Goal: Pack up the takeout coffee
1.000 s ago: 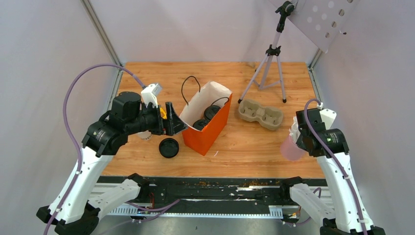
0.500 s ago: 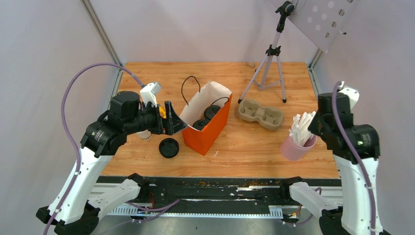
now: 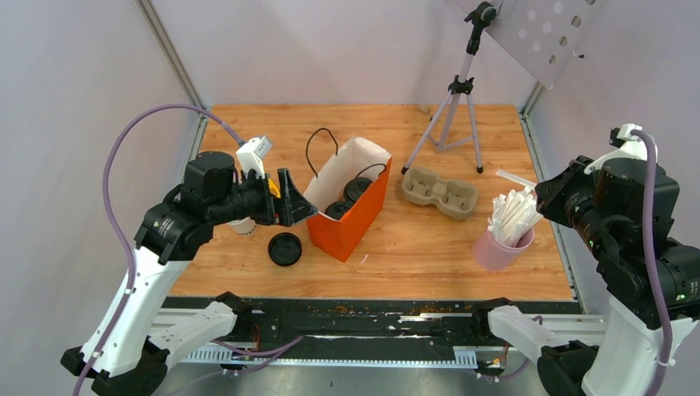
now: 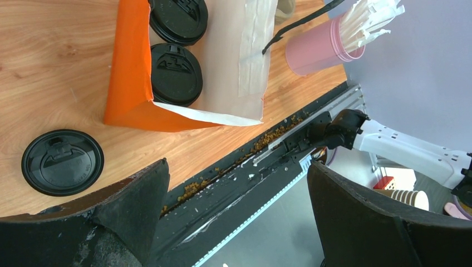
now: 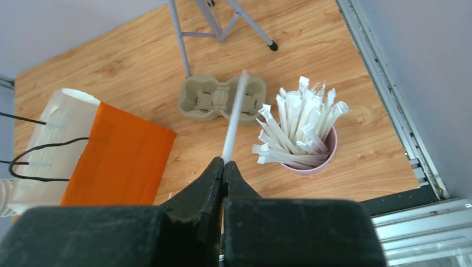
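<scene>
Two takeout coffee cups with black lids [image 3: 347,200] stand inside the open orange paper bag [image 3: 355,219]. In the left wrist view the lids [image 4: 176,74] sit side by side in the bag [image 4: 129,78]. My left gripper [image 3: 289,202] is open and empty, just left of the bag's rim, above the table; it also shows in the left wrist view [image 4: 236,167]. My right gripper [image 3: 543,190] is shut on a white wrapped straw [image 3: 516,178], held high above the pink cup. In the right wrist view the gripper [image 5: 222,162] pinches the straw [image 5: 234,119].
A loose black lid [image 3: 285,248] lies left of the bag. A pink cup of wrapped straws [image 3: 499,246] stands at the right. A cardboard cup carrier [image 3: 440,192] lies behind it. A tripod [image 3: 454,107] stands at the back. A white cup [image 3: 242,226] sits under the left arm.
My right arm has risen from the pink cup and moved back to the right, drawing one straw out with it. The left arm has not moved.
</scene>
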You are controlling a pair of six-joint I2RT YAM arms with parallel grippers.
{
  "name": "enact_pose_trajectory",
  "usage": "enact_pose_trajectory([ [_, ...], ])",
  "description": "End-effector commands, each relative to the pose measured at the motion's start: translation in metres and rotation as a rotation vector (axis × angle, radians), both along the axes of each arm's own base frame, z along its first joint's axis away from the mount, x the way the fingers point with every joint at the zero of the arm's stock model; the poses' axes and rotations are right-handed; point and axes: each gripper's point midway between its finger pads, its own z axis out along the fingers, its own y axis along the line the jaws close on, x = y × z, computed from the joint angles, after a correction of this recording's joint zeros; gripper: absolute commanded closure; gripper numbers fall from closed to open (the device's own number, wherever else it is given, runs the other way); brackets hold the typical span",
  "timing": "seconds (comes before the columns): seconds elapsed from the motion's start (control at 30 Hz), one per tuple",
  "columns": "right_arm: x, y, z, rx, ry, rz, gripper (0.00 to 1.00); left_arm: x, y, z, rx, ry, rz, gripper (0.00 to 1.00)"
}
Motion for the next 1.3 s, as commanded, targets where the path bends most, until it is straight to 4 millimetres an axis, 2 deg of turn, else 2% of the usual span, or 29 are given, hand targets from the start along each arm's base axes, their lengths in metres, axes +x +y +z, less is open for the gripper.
enact_pose_trajectory([
  [0.0,0.0,0.012,0.015,0.065,-0.049,0.04,1.0,-0.002,-0.003,0.015,-0.03,-0.034,-0.014,0.0],
  [0.17,0.006,0.027,0.044,0.129,-0.19,0.111,1.0,0.0,-0.005,0.021,-0.037,-0.037,-0.017,0.0],
  [0.27,0.017,0.048,0.047,0.18,-0.236,0.209,0.99,0.002,-0.006,0.021,-0.034,-0.036,-0.018,0.0],
  [0.5,0.049,0.11,0.027,0.338,-0.189,0.476,1.0,0.003,-0.006,0.018,-0.03,-0.024,-0.012,0.0],
  [0.7,0.084,0.125,0.035,0.323,-0.221,0.54,1.0,0.003,-0.004,0.018,-0.024,-0.029,-0.005,0.0],
  [0.8,0.098,0.139,0.037,0.326,-0.203,0.587,1.0,0.003,-0.003,0.02,-0.024,-0.033,-0.004,0.0],
  [1.0,0.102,0.174,0.028,0.327,-0.148,0.673,0.99,0.004,-0.001,0.028,-0.027,-0.056,0.006,0.0],
  [1.27,0.104,0.22,0.003,0.309,-0.053,0.738,0.94,0.001,0.001,0.025,-0.022,-0.056,0.005,0.0],
])
